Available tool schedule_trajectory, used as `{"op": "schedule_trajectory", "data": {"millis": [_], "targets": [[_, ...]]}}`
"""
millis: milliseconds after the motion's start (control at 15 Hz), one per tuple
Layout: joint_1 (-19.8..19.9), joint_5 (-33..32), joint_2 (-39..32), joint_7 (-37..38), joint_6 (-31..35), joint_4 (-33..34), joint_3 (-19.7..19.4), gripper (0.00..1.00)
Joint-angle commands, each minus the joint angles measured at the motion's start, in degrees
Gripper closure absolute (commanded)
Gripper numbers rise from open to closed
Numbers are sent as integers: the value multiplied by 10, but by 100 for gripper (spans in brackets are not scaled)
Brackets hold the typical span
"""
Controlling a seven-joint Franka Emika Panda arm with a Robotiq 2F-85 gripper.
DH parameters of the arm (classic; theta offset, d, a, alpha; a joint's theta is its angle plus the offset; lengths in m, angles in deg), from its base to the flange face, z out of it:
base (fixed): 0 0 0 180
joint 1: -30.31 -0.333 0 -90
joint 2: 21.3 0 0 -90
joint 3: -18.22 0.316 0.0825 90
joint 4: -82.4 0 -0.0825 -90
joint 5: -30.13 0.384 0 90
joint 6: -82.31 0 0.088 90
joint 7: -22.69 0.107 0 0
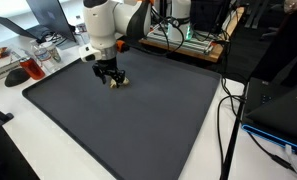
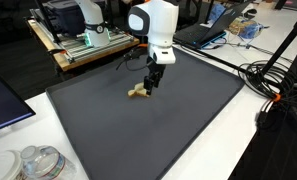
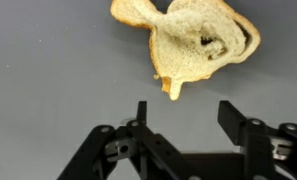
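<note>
The black two-fingered Robotiq gripper (image 3: 185,110) points straight down from a short black wrist, and in both exterior views the white, rounded Franka arm (image 1: 100,25) rises steeply above it, its last links nearly vertical and its upper part bent back toward the far edge of the work surface. Directly beneath the gripper lies a large dark grey rectangular mat (image 1: 138,125), which covers most of a white table (image 2: 228,150). Beyond the mat, behind the arm, stands a low wooden bench carrying electronics (image 2: 83,45). To the sides there are clear plastic containers (image 1: 38,50), loose black cables (image 2: 263,75) and a dark laptop (image 1: 278,110). In the wrist view the jaws stand well apart with only bare mat between the fingers (image 3: 141,112), so the gripper is open and holds nothing. The torn, pale slice of white bread with a brown crust (image 3: 193,40) lies on the mat just ahead of the fingertips. In an exterior view the bread (image 2: 138,93) sits just beside the fingers and may be brushing one of them, though it is too small there to be sure.
</note>
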Motion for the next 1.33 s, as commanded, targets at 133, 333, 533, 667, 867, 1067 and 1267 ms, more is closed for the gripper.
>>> {"op": "schedule_trajectory", "data": {"millis": [133,333,533,667,867,1067,1267], "targets": [[-31,-44,-18,-4,-140,81,-3,0],[-44,-72,-45,-27,-214,142,9,0],[-56,-87,-80,-48,-277,202,20,0],[-67,-99,-109,-53,-317,242,22,0],[-86,-129,-154,-55,-374,296,15,0],[-104,-164,-194,-63,-420,338,12,0],[-123,-206,-219,-68,-436,358,9,0]]}}
